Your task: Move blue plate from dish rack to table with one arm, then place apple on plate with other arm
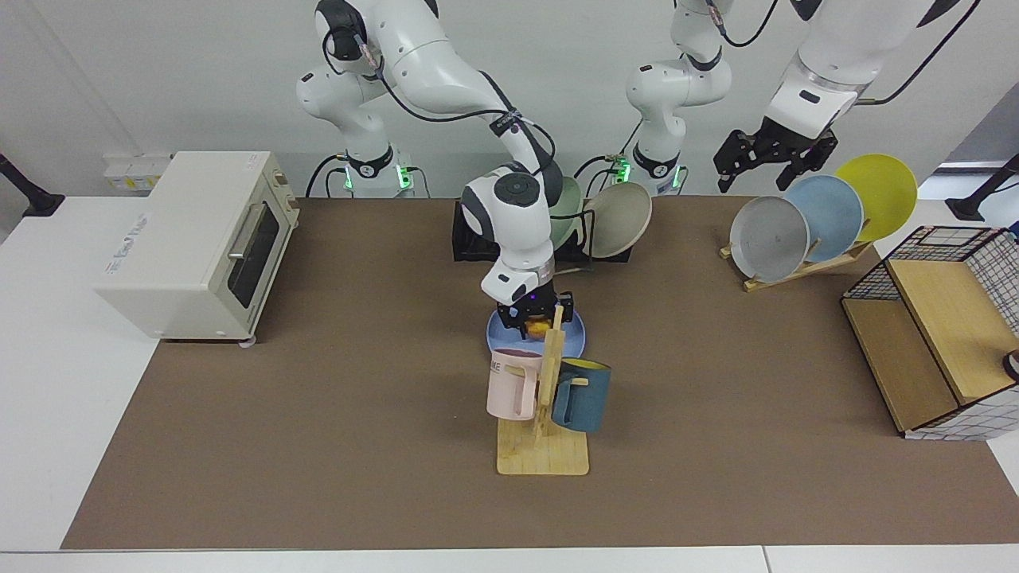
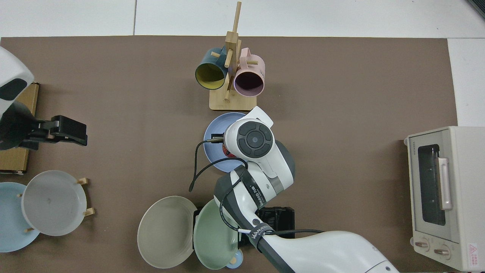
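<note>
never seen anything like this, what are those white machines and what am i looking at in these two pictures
They are two robot arms bolted behind a table with a brown mat. One picture looks at them from across the table, the other looks straight down.

The right gripper is low over the blue plate, which lies flat on the mat, and is shut on the apple. From above, that arm hides most of the apple. The left gripper is moving, open, up by the wooden plate rack that holds grey, pale blue and yellow plates.

Also on the table: a black dish rack with a green and a beige plate, a wooden mug stand with a pink and a dark blue mug just in front of the blue plate, a toaster oven, and a wire and wood shelf.
</note>
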`<state>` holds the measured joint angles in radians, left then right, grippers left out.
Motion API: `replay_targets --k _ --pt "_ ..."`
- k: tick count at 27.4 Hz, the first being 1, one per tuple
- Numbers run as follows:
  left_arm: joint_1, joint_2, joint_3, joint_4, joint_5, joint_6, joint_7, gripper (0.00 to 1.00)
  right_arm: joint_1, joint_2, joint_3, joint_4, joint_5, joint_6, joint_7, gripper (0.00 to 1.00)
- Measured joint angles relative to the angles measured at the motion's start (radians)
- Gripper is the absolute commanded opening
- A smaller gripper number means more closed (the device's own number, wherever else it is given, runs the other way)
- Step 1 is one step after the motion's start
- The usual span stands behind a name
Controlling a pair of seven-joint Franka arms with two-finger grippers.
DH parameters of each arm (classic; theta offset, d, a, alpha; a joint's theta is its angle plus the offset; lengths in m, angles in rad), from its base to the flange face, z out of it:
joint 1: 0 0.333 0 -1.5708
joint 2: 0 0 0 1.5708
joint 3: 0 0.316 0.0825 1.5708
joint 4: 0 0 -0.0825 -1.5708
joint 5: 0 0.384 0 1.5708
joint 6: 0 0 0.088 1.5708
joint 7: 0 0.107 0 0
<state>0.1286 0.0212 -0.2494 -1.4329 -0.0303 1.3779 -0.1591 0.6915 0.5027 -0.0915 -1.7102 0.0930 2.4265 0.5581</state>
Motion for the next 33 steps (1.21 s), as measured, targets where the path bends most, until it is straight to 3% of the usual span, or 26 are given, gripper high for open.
replay_targets --k 1,6,7,8,9,22,27,33 --pt "0.006 0.0 0.001 0.0 0.0 0.0 0.0 1.0 0.0 0.002 0.0 0.0 0.0 0.0 0.0 0.37" --pt "0.027 0.0 0.002 0.0 0.0 0.0 0.0 1.0 -0.004 0.011 -0.002 -0.004 0.0 0.0 -0.006 0.54" --pt "0.029 0.0 0.002 0.0 0.0 0.0 0.0 1.0 -0.004 0.012 -0.003 -0.004 0.0 0.0 -0.009 0.66" --pt "0.03 0.0 0.002 0.0 0.0 0.0 0.0 1.0 -0.004 0.013 -0.003 -0.005 0.0 0.0 -0.011 0.88" --pt "0.031 0.0 0.002 0.0 0.0 0.0 0.0 1.0 -0.004 0.013 -0.004 -0.005 0.0 0.0 -0.012 1.0" --pt "0.032 -0.001 0.0 0.0 0.0 0.0 0.0 1.0 -0.006 -0.002 -0.021 0.007 -0.001 0.0 -0.016 1.0" --pt "0.032 -0.001 0.0 0.0 0.0 0.0 0.0 1.0 -0.02 -0.052 -0.06 0.013 -0.002 -0.035 -0.017 1.0" --pt "0.032 -0.001 0.0 0.0 0.0 0.0 0.0 1.0 -0.051 -0.147 -0.131 0.025 -0.002 -0.152 -0.084 1.0"
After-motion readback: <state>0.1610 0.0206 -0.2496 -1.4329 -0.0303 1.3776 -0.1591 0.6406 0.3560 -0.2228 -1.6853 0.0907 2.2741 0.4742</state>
